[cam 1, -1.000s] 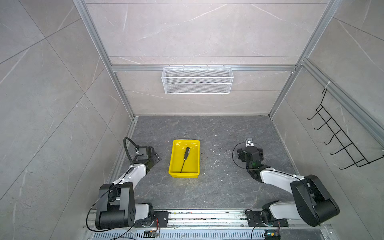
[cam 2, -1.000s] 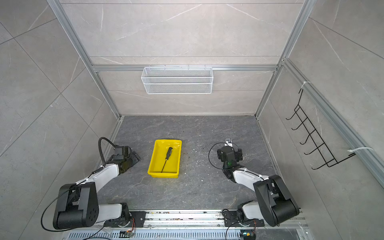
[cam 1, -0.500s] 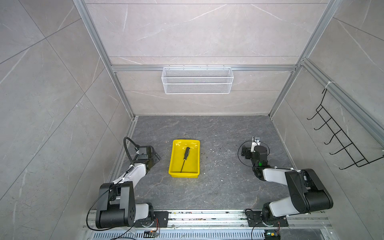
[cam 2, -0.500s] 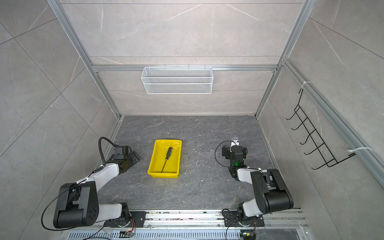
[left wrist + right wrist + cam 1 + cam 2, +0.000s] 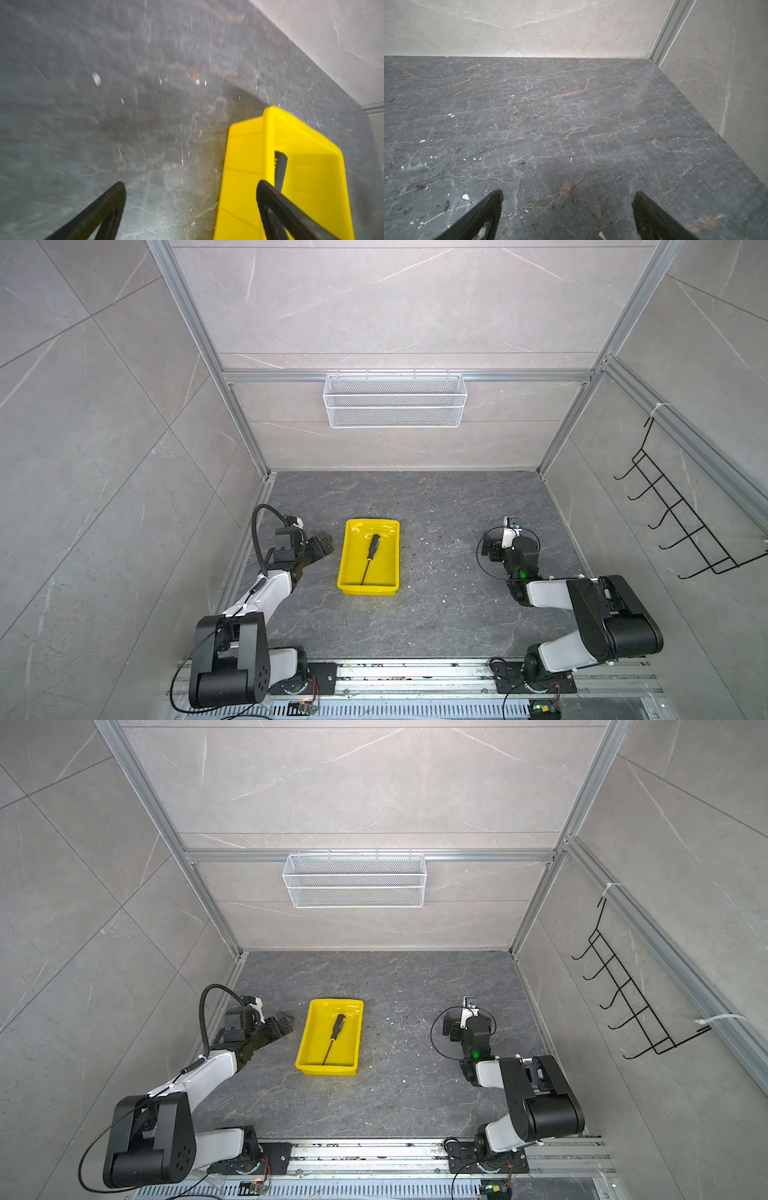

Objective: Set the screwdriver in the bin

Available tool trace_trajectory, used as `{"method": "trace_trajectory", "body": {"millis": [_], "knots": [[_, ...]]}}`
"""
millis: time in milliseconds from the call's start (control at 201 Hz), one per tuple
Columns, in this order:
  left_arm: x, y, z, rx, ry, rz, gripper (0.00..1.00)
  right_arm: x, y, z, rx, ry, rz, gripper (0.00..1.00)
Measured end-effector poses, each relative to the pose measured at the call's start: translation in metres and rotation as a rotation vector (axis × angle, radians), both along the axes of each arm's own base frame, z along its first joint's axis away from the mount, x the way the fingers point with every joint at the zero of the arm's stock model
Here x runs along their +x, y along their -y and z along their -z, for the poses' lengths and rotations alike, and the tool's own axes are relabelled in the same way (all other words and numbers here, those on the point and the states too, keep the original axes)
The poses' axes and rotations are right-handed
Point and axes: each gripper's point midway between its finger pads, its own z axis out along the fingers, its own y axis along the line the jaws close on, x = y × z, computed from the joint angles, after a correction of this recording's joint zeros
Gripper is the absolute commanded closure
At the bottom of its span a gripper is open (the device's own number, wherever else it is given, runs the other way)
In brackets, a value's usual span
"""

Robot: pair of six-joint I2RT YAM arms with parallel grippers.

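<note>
- Top views: screwdriver (image 5: 369, 562) lies flat inside yellow bin (image 5: 368, 591), handle twd back wall (image 5: 395, 448), shaft tip nr bin's front-left corner.
- Top views: bin sits mid grey floor (image 5: 436, 614); L gripper (image 5: 325, 547) just beside bin's left side, low over floor.
- L wrist: L gripper fingers (image 5: 112, 199) spread wide, holding nothing; bin w/ screwdriver handle shows behind one finger. Pic blurred.
- R wrist: R gripper (image 5: 568, 195) spread wide, holding nothing, over floor nr wall corner.
</note>
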Motion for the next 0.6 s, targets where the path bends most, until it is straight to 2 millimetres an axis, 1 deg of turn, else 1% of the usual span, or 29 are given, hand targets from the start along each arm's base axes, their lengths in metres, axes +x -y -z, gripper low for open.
{"method": "trace_trajectory", "body": {"millis": [60, 110, 184, 284, 349, 423, 508, 568, 598], "knots": [[0.004, -0.011, -0.012, 0.061, 0.012, -0.035, 0.00, 0.000, 0.000, -0.001, 0.000, 0.003, 0.000, 0.00], [0.006, -0.020, -0.019, 0.103, 0.018, -0.068, 0.00, 0.000, 0.000, -0.001, 0.000, 0.005, 0.000, 0.01], [0.005, -0.031, -0.018, 0.159, 0.012, -0.103, 0.00, 0.000, 0.000, -0.001, 0.001, 0.006, 0.000, 0.00], [0.000, -0.038, -0.007, 0.213, -0.016, -0.102, 0.00, 0.001, 0.000, -0.002, 0.001, 0.009, 0.000, 0.00], [0.000, -0.038, -0.003, 0.239, -0.009, -0.079, 0.00, 0.001, 0.000, -0.002, 0.001, 0.009, 0.000, 0.01], [0.004, -0.036, 0.003, 0.268, 0.040, -0.041, 0.00, 0.001, 0.000, -0.002, 0.001, 0.008, 0.000, 0.00], [0.003, -0.032, 0.021, 0.300, 0.090, 0.011, 0.00, 0.001, -0.001, -0.002, 0.002, 0.009, -0.003, 0.01], [-0.005, -0.032, 0.038, 0.320, 0.069, 0.026, 0.00, 0.001, -0.001, -0.002, 0.002, 0.008, -0.004, 0.00], [-0.008, -0.033, 0.044, 0.328, 0.059, 0.029, 0.00, 0.001, -0.001, -0.002, 0.002, 0.008, -0.003, 0.00]]}}
